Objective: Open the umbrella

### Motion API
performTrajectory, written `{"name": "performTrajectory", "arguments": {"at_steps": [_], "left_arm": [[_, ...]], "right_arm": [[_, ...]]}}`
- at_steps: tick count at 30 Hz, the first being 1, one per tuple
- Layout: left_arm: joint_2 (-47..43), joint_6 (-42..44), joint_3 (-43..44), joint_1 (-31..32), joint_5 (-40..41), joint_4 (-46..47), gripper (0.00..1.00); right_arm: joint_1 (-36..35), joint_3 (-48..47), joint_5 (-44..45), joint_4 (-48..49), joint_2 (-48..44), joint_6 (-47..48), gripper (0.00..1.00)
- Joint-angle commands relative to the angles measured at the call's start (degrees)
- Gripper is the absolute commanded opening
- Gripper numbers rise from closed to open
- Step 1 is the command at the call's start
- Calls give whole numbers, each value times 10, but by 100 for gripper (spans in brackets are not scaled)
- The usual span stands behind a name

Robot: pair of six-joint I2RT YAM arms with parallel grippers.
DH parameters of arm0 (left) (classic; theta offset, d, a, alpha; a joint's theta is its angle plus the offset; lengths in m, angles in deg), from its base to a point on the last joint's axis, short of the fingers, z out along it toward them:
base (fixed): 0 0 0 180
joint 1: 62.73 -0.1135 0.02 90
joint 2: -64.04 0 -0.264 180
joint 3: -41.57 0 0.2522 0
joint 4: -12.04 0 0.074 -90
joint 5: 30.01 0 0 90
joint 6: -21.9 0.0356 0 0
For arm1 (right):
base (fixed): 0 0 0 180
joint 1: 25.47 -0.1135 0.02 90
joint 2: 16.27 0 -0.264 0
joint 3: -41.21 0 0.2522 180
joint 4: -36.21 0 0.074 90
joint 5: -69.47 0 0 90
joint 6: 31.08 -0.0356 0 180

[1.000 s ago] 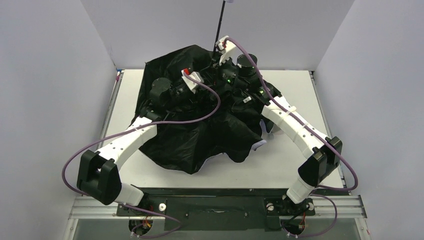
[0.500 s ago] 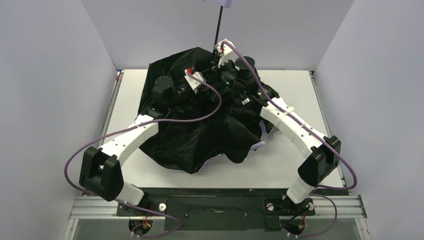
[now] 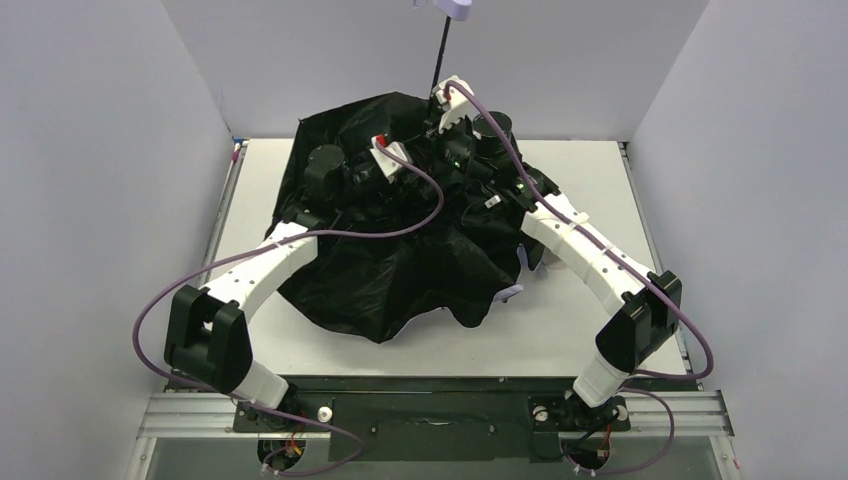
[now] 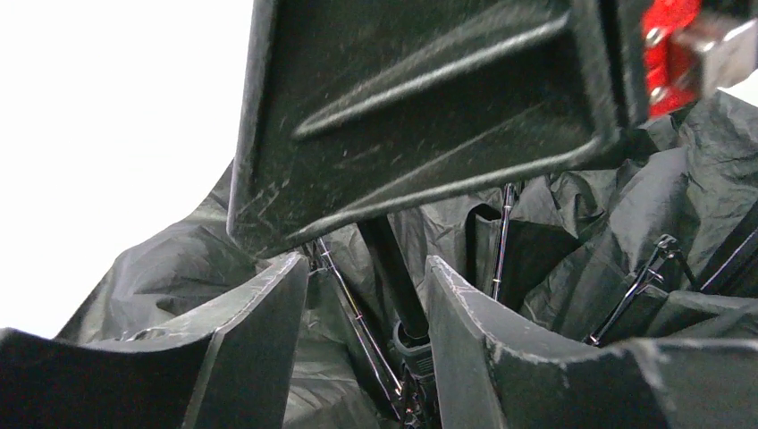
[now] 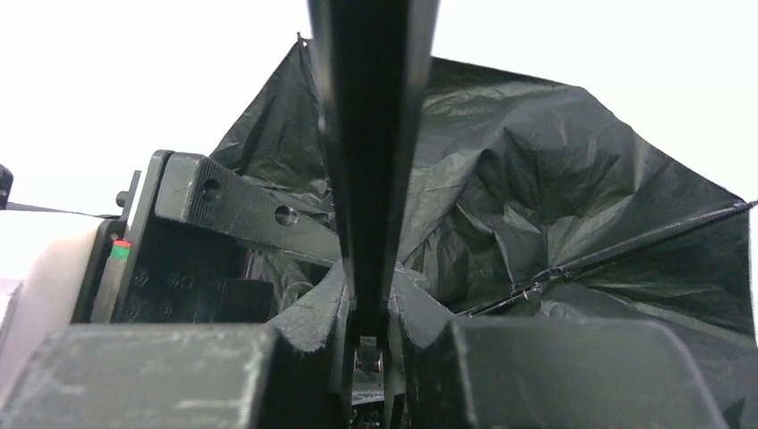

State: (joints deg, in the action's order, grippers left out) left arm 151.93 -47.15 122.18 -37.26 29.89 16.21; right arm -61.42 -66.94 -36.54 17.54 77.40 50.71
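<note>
The umbrella sits half-spread on the table, lining up. The right gripper pinches its shaft (handle at 12 o'clock). The left gripper is spread around the shaft.

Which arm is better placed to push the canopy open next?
Left, probably. The left gripper is open astride the shaft near the runner; the right gripper is clamped on the shaft, steadying it.

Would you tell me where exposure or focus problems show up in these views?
Top external: evenly lit, sharp, though the umbrella reads as flat black and its handle is clipped at the top edge. Left wrist: background blown out upper left. Right wrist: background also blown out; the near shaft is soft.
</note>
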Motion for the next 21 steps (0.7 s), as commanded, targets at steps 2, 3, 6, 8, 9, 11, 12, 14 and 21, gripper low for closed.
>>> {"name": "performTrajectory", "arguments": {"at_steps": [2,3,6,8,9,11,12,14,21], "left_arm": [[91,93,-70,-78,113,-319,52],[94,97,-62,-82,104,-324,55],[80,83,-49,-86,73,-322,59],[59,70,-50,-87,47,-294,58],[43,66,-53,-87,30,-272,58],[18,46,-58,-87,10,-237,59],[0,29,-60,-87,3,-226,62],[-32,6,-70,-87,-10,-179,70],[-149,-37,-145,-74,-43,-20,76]], "right_arm": [[36,-107,10,250,-90,-5,0],[37,-99,5,248,-90,-4,0],[34,-67,2,240,-97,-2,0],[31,-42,1,238,-99,3,0],[30,-34,1,237,-101,8,0],[28,-11,-1,236,-103,17,0],[28,2,-1,236,-103,21,0],[28,14,3,234,-102,35,0],[30,36,21,237,-86,48,0]]}}
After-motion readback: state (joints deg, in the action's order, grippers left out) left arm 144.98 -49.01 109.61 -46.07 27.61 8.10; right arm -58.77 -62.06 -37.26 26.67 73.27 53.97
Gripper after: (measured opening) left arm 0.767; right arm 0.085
